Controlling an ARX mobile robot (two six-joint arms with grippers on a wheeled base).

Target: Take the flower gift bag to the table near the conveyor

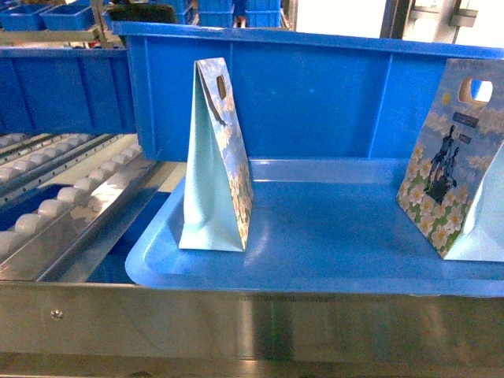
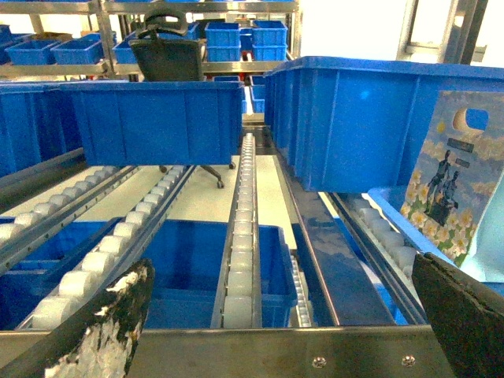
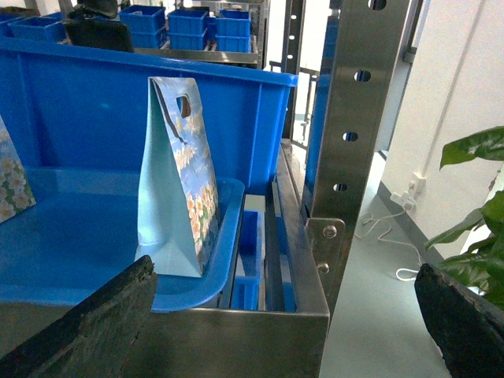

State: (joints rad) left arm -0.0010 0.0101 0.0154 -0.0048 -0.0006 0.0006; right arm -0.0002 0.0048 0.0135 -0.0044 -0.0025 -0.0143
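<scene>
Gift bag [image 1: 216, 169] upright, handle uppermost

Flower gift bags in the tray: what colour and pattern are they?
Pale blue sides, with white-and-yellow daisies on a sky-blue face, on each flower gift bag; clearest in the head view.

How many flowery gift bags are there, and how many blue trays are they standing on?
Gift bags: 2
Blue tray: 1
Total: 3
</scene>
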